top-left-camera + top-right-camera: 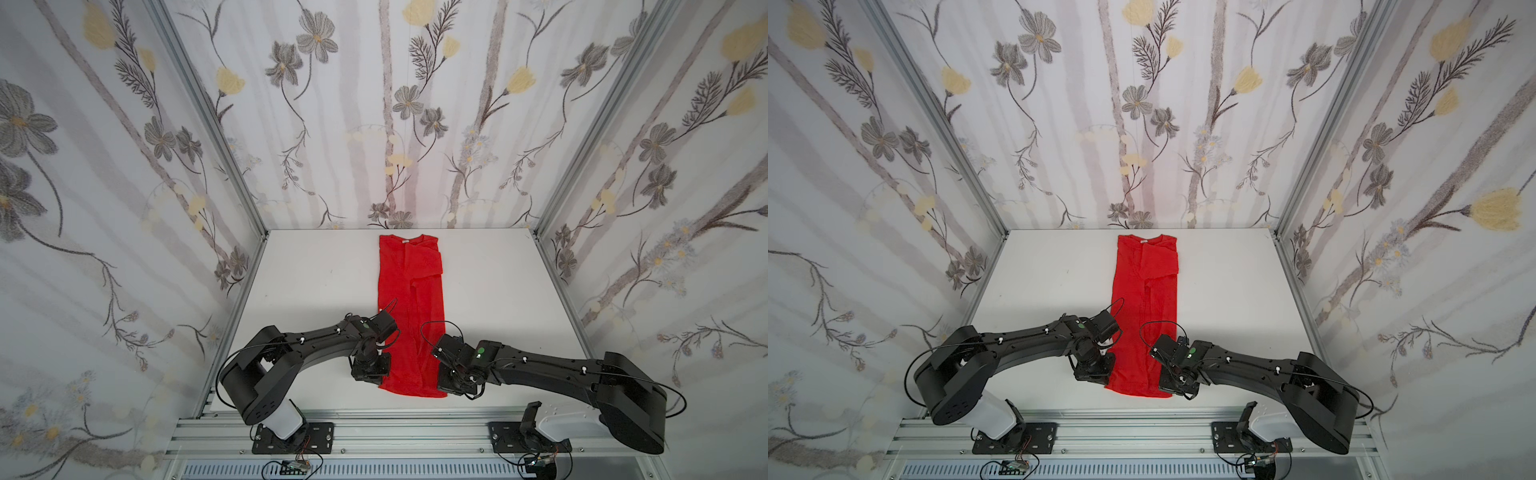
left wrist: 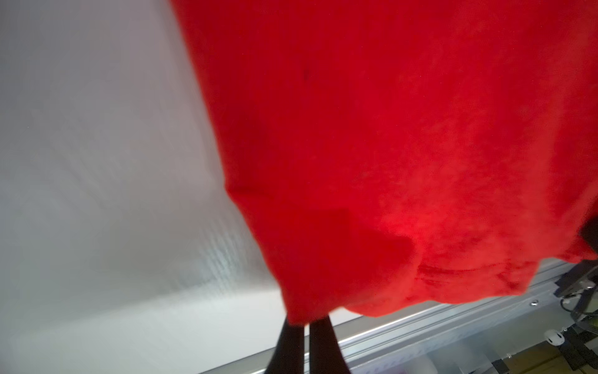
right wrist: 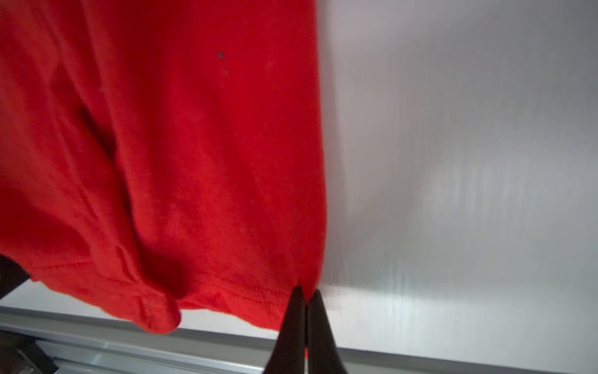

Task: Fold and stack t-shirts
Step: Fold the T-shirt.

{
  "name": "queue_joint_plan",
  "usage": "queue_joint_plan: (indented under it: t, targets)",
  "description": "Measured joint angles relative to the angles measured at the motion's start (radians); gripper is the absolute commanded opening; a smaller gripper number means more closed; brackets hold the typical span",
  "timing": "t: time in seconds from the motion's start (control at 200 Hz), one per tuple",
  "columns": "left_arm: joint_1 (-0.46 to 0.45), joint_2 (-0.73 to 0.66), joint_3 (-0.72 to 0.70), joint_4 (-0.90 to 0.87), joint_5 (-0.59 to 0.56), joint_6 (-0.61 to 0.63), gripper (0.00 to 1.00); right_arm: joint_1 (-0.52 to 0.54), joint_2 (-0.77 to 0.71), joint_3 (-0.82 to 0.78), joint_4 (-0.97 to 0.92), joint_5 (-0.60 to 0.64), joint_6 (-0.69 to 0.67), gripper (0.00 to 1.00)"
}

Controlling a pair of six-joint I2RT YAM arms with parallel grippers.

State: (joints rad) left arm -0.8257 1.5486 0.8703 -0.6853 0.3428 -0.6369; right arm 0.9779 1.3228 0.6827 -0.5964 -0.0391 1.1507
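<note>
The left gripper (image 2: 306,323) pinched a hem corner of the red t-shirt (image 2: 372,129), its two black jaws pressed together on the cloth. The blurred fabric spread over the white worktop (image 2: 97,162), with an aluminium rail (image 2: 420,319) running along the worktop's edge.

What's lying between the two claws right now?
Only the near hem of the t-shirt, with the left claw and right claw each shut on a bottom corner. Both top views show nothing else on that stretch.
</note>
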Motion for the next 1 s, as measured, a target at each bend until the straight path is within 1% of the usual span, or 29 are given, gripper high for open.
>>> queue_joint_plan:
  t: [0.13,0.28,0.375,0.499,0.579,0.714,0.864,0.999]
  targets:
    - [0.000,-0.067,0.103,-0.045,-0.050,-0.008,0.00,-0.004,-0.052,0.067,-0.050,0.003,-0.027,0.00]
    - [0.016,-0.067,0.225,-0.110,-0.109,-0.011,0.00,-0.044,-0.102,0.133,-0.110,0.019,-0.053,0.00]
    - [0.040,-0.053,0.294,-0.150,-0.135,-0.018,0.00,-0.113,-0.126,0.186,-0.143,0.033,-0.081,0.00]
    - [0.099,-0.013,0.401,-0.199,-0.179,-0.022,0.00,-0.190,-0.117,0.285,-0.172,0.051,-0.135,0.00]
    - [0.143,0.026,0.479,-0.229,-0.194,-0.022,0.00,-0.240,-0.074,0.368,-0.175,0.055,-0.185,0.00]
    - [0.219,0.129,0.628,-0.266,-0.210,-0.012,0.00,-0.324,0.055,0.501,-0.175,0.054,-0.267,0.00]
    - [0.282,0.283,0.813,-0.308,-0.208,0.018,0.00,-0.391,0.203,0.628,-0.180,0.013,-0.334,0.00]
    - [0.316,0.428,0.983,-0.346,-0.190,0.046,0.00,-0.437,0.327,0.736,-0.186,-0.006,-0.371,0.00]
